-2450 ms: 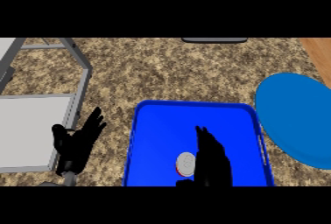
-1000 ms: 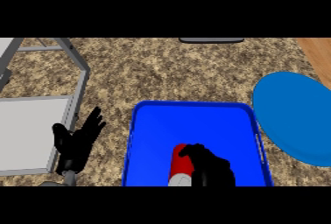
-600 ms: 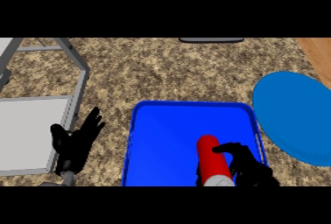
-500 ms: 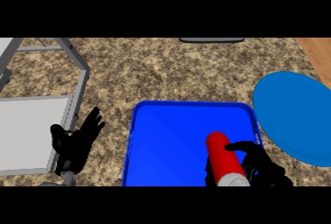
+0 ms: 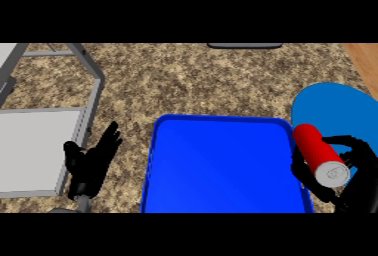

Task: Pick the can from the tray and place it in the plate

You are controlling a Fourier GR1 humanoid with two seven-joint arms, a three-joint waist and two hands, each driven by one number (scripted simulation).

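Note:
A red can (image 5: 317, 154) with a silver end lies tilted in my right hand (image 5: 356, 170), whose fingers and thumb curl round it. The can hangs over the right rim of the blue tray (image 5: 221, 165), between the tray and the blue plate (image 5: 336, 107) at the right edge. Nothing lies in the tray. My left hand (image 5: 90, 165) rests open, fingers up, on the counter just left of the tray.
A grey metal frame with a pale panel (image 5: 33, 150) fills the left side. A dark object (image 5: 244, 46) sits at the counter's far edge. A strip of wood (image 5: 365, 60) shows at the top right.
My right hand closed on the can in the tray, lifted it and carried it right, to the tray's right rim beside the plate. The left hand has stayed still.

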